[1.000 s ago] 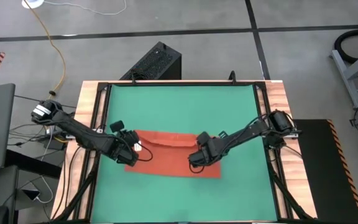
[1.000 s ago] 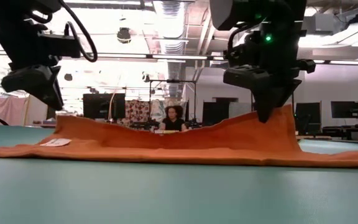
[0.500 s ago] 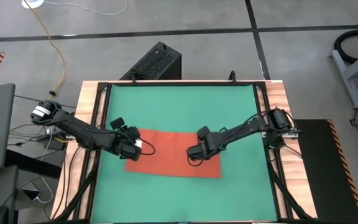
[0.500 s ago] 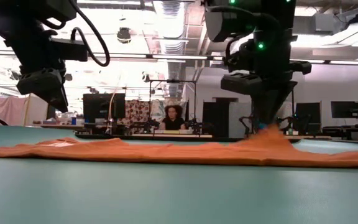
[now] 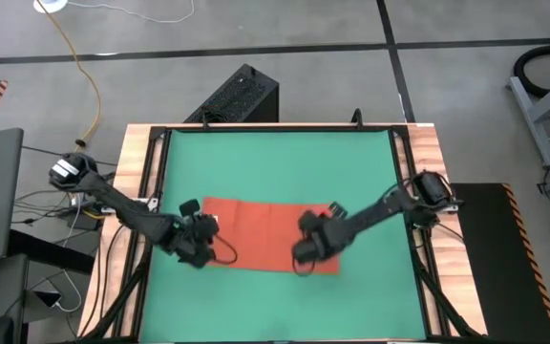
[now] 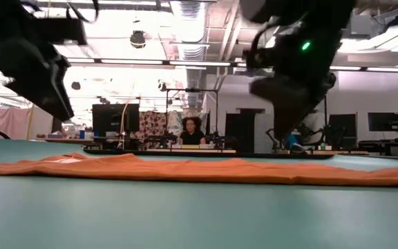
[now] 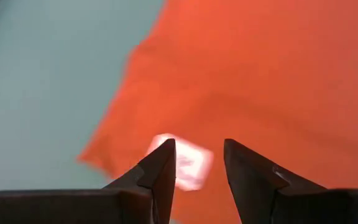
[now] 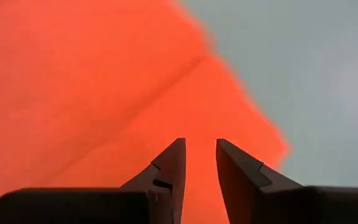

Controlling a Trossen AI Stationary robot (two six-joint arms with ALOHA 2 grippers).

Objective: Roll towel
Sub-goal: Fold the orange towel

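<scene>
On the green mat point(image 5: 275, 162) covering the tabletop, the towel point(image 5: 265, 234) now lies flat near the middle, its lifted fold dropped. The left end effector point(image 5: 199, 250) and right end effector point(image 5: 306, 250), both released, hover over its near corners, so rolling probably restarts.

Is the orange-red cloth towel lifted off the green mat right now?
No, the orange-red cloth towel lies flat along the green mat, with both end effectors above it.
</scene>
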